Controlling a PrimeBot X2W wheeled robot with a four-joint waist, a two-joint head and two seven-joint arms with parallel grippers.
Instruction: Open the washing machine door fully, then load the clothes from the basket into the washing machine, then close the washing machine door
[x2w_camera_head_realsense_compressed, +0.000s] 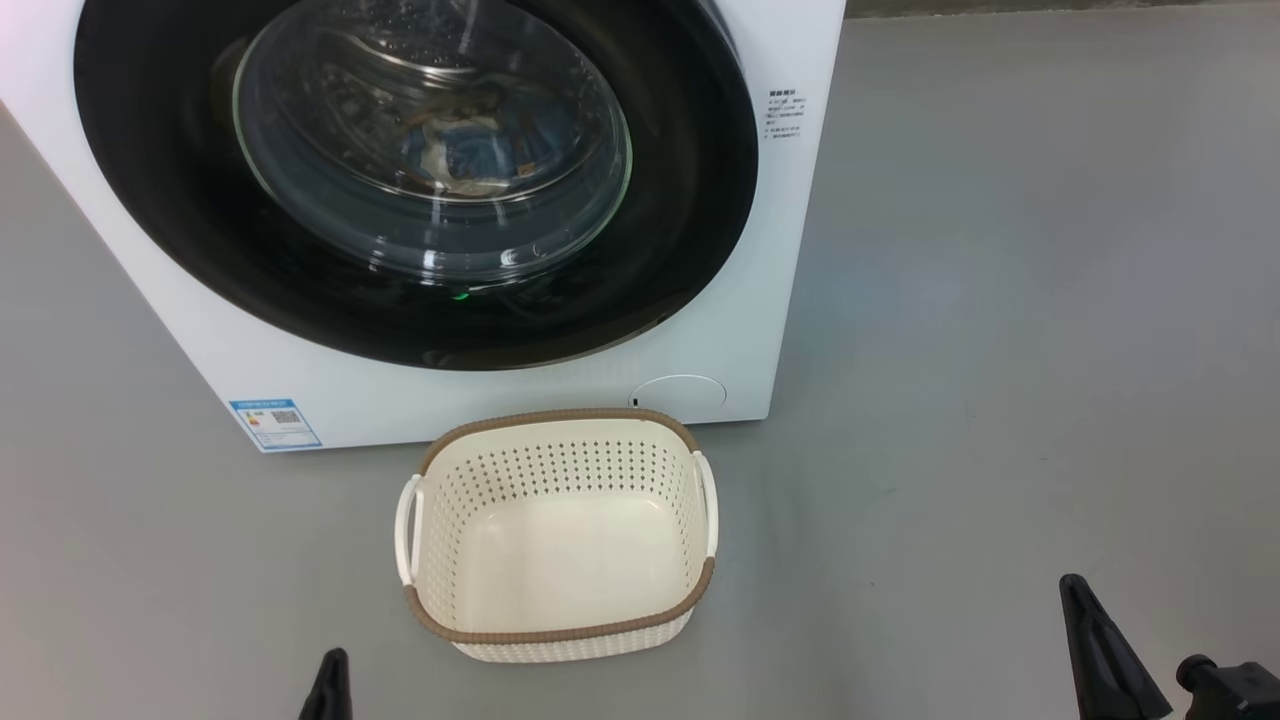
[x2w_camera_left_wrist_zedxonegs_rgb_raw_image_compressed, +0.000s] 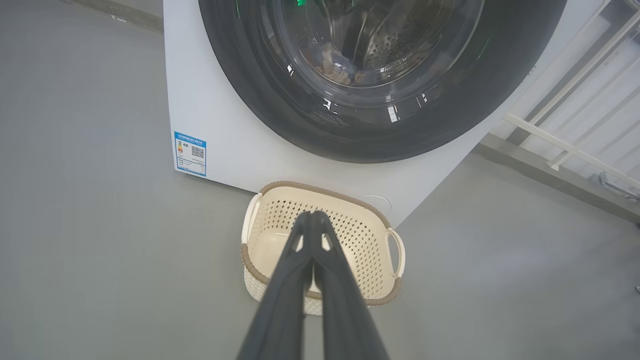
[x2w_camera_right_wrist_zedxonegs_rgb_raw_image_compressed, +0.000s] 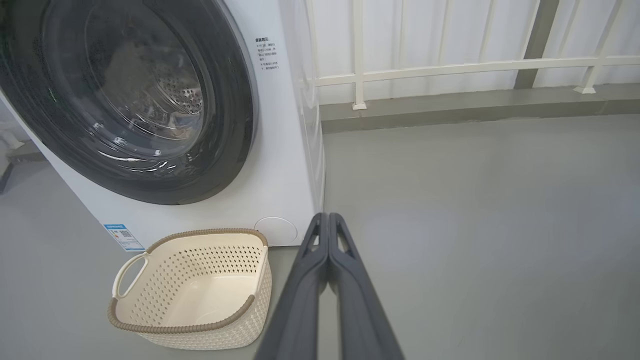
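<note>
- The clothes (x2w_camera_head_realsense_compressed: 470, 150) lay inside the washing machine (x2w_camera_head_realsense_compressed: 790, 260), visible to me through its shut door (x2w_camera_head_realsense_compressed: 170, 220).
- The basket (x2w_camera_head_realsense_compressed: 560, 465) stood empty on the floor (x2w_camera_head_realsense_compressed: 1000, 350), just before it.
- I saw left jaws and right jaws closed, gripping nothing.

The washer (x2w_camera_head_realsense_compressed: 500, 390) stands on a grey floor (x2w_camera_head_realsense_compressed: 1000, 350) with its door (x2w_camera_head_realsense_compressed: 680, 200) shut. Blue clothes (x2w_camera_head_realsense_compressed: 470, 150) show through the glass. The basket (x2w_camera_head_realsense_compressed: 560, 470) sits just in front, its bare bottom showing. A blue label (x2w_camera_head_realsense_compressed: 275, 423) marks the washer's lower left. The left gripper (x2w_camera_head_realsense_compressed: 335, 665) and the right gripper (x2w_camera_head_realsense_compressed: 1080, 600) point forward, apart from the basket.
</note>
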